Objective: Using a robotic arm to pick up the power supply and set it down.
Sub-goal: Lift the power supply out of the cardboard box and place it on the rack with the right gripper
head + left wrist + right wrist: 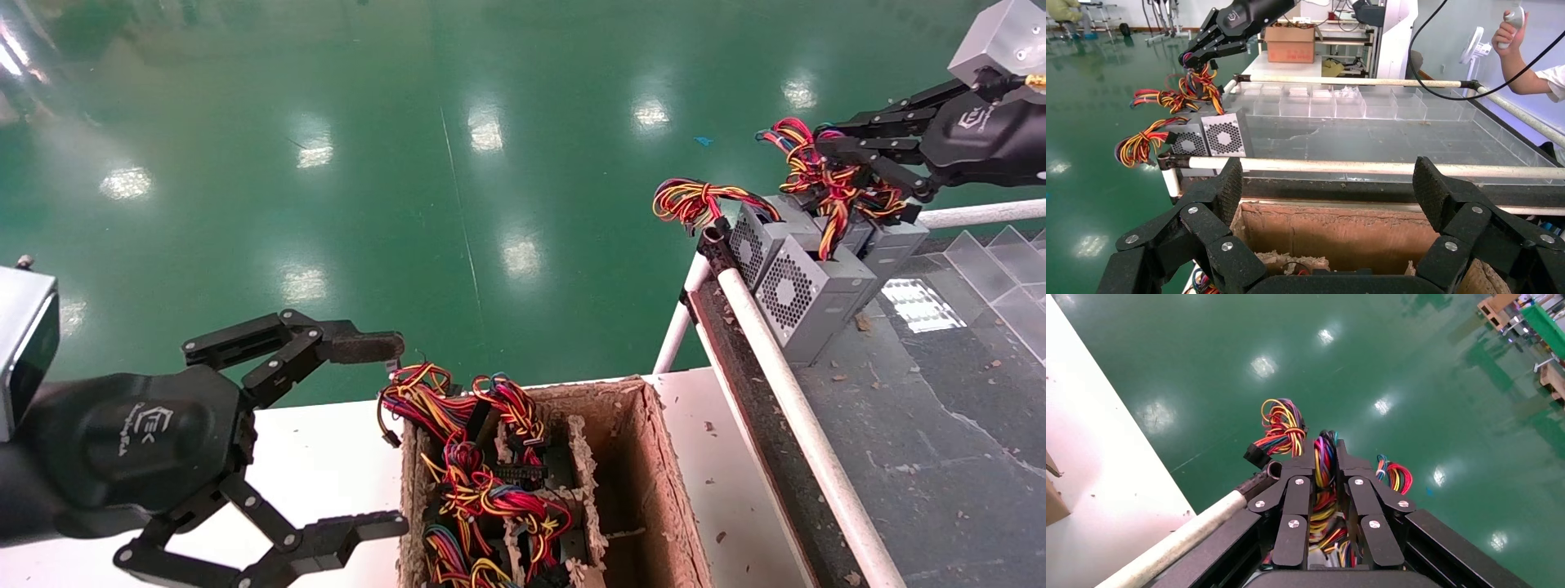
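Grey metal, the power supply (805, 298) sits on the conveyor's corner (940, 408) directly under the right gripper (825, 167), whose fingers are pinched together on its wire bundle (829, 192). Placement looks nearly done; release remains. The left gripper (384, 433) waits spread apart beside the cardboard box (654, 482).

A grey metal power supply (809, 298) with a perforated round fan grille sits tilted at the corner of a railed dark table, its red, yellow and black wire bundle (829, 184) pinched upward between the closed black claw fingers of the right gripper (850, 159).
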Robot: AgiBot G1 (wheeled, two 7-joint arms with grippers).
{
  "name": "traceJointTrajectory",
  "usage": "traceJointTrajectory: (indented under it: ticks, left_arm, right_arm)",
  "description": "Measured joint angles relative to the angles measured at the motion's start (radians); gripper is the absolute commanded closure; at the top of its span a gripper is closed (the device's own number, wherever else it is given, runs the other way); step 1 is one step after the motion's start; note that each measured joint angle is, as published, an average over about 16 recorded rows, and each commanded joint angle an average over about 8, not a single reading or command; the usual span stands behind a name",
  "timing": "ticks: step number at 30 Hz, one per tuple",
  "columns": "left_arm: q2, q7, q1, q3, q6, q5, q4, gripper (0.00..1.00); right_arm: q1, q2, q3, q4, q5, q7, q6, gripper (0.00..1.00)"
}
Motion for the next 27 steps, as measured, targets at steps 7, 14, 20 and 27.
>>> traceJointTrajectory:
  ticks: [7, 14, 20, 27]
  left_arm:
    - [0.000, 0.000, 0.000, 0.000, 0.000, 0.000, 0.000, 0.00]
    - [0.000, 0.000, 0.000, 0.001, 0.000, -0.001, 0.000, 0.00]
    - [0.000, 0.001, 0.000, 0.001, -0.001, -0.001, 0.000, 0.00]
    - [0.000, 0.001, 0.000, 0.002, -0.001, -0.001, 0.001, 0.00]
  right_arm:
    - [0.010, -0.007, 0.003, -0.040, 0.004, -0.020, -0.011, 0.00]
    - [0.012, -0.002, 0.016, -0.067, 0.025, -0.026, -0.025, 0.00]
    - [-0.018, 0.011, 0.035, -0.042, 0.066, -0.008, -0.034, 0.00]
    - [-0.101, 0.033, 0.059, 0.058, 0.138, 0.043, -0.045, 0.00]
